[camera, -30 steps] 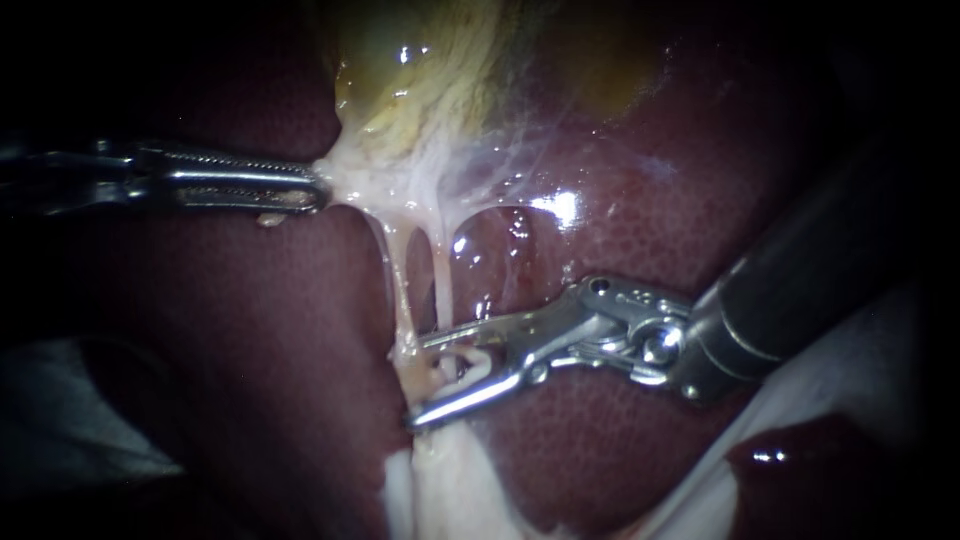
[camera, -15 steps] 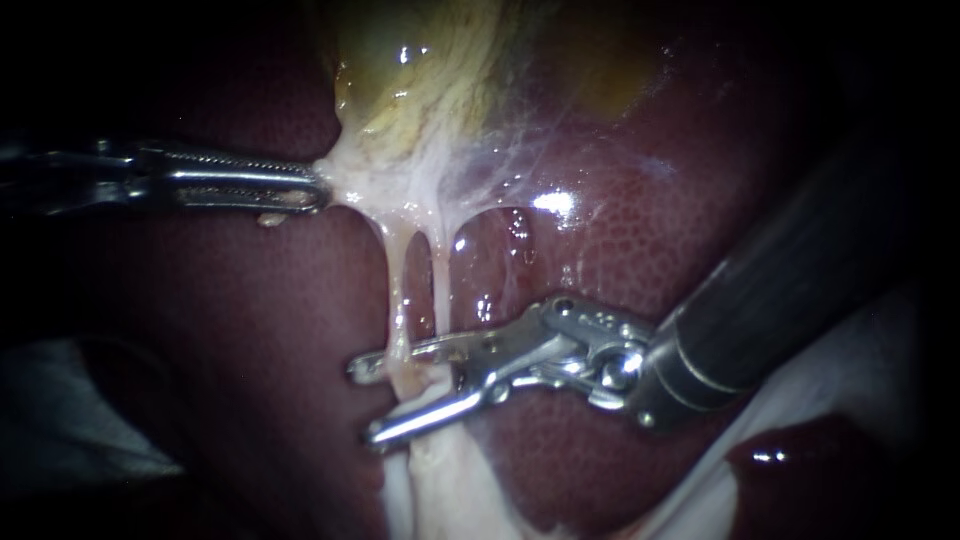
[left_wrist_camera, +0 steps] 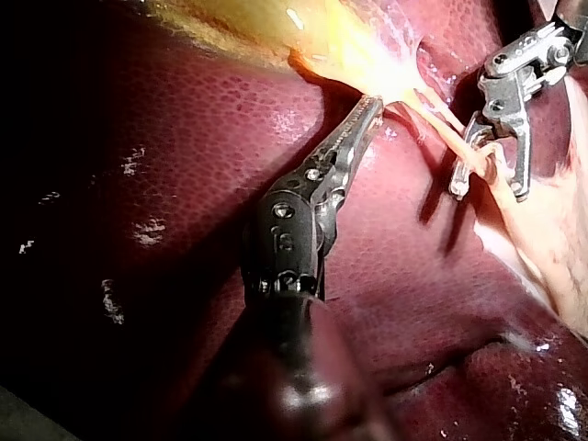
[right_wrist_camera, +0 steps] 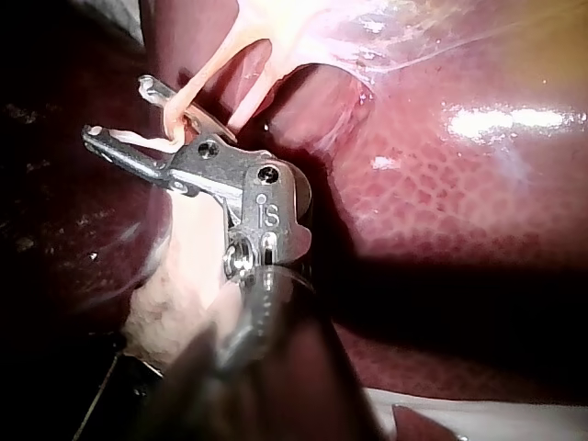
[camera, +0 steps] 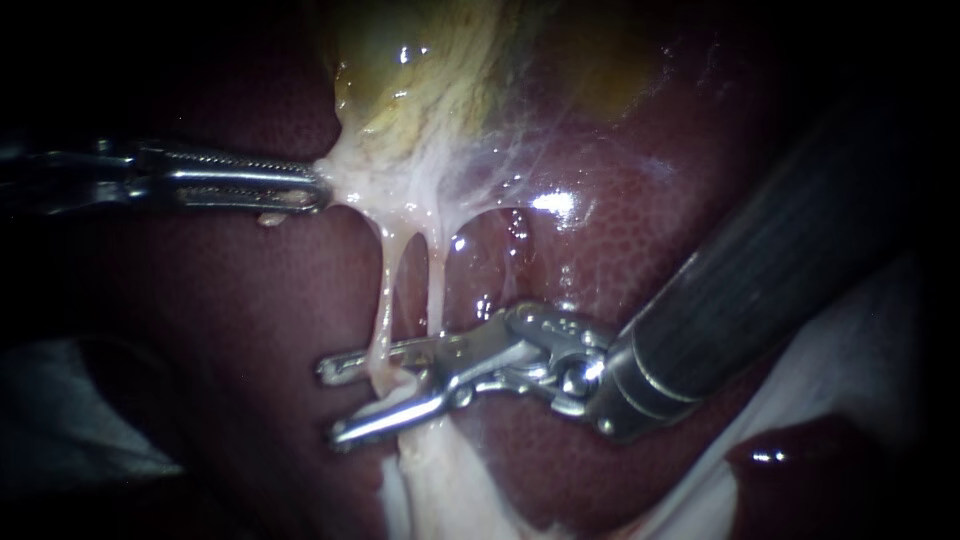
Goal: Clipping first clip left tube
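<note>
The left tube (camera: 384,290) runs far to near, crossing between the wide-open jaws of the right instrument (camera: 332,400) reaching in from the right, while the left instrument (camera: 318,190) clamps the gallbladder (camera: 420,90) edge.

place: surgical bench rig, close-up work on a bare organ
organ: liver (camera: 640,260), dark red, wet, mottled, fills most of every view
on liver: yellowish gallbladder (camera: 420,80), with pale tissue (camera: 400,190) strung off it across the liver
past liver edge: white sheet (camera: 860,380)
over liver: left instrument (camera: 318,190), thin metal, jaws clamped on the pale tissue; right instrument (camera: 330,402), dark shaft, small metal jaws apart around the left tube (camera: 385,290)
light: tight bright spot on the liver, glare off its wet surface, dark beyond the liver
</note>
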Motion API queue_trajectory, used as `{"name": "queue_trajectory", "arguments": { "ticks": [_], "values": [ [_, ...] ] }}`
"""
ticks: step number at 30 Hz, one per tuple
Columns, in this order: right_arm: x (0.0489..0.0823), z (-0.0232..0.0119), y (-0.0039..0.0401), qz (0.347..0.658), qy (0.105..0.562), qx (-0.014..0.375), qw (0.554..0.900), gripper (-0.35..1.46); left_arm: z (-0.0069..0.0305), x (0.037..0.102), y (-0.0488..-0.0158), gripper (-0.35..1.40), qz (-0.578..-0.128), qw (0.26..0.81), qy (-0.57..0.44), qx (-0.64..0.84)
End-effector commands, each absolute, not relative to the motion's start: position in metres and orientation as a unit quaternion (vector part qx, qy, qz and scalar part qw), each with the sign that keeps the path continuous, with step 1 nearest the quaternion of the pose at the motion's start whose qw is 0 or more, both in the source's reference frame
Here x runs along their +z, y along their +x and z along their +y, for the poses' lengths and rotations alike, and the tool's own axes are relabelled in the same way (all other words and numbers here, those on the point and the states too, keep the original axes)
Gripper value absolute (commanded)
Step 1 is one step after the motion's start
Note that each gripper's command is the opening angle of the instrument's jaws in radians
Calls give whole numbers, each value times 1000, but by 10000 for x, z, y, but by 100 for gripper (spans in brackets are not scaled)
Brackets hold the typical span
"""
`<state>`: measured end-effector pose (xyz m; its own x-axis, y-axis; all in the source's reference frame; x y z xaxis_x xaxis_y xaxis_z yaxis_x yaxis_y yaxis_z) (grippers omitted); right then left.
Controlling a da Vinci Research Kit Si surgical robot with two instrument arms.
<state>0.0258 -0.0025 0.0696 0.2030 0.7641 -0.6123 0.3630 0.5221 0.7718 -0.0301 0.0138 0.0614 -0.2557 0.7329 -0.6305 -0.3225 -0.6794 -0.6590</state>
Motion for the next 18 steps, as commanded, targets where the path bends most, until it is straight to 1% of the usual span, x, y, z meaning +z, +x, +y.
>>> {"name": "queue_trajectory", "arguments": {
  "ticks": [1,10,13,18],
  "values": [
    [695,-26,257,610,462,160,623,49,138,614,-301,-35,-204,345,-503,766],
    [682,-29,241,603,493,137,612,41,138,614,-301,-35,-204,344,-503,766],
    [681,-28,239,603,499,129,609,37,138,614,-301,-35,-204,344,-503,766],
    [682,-29,239,603,500,127,609,32,138,614,-301,-35,-204,344,-503,766]
  ]
}}
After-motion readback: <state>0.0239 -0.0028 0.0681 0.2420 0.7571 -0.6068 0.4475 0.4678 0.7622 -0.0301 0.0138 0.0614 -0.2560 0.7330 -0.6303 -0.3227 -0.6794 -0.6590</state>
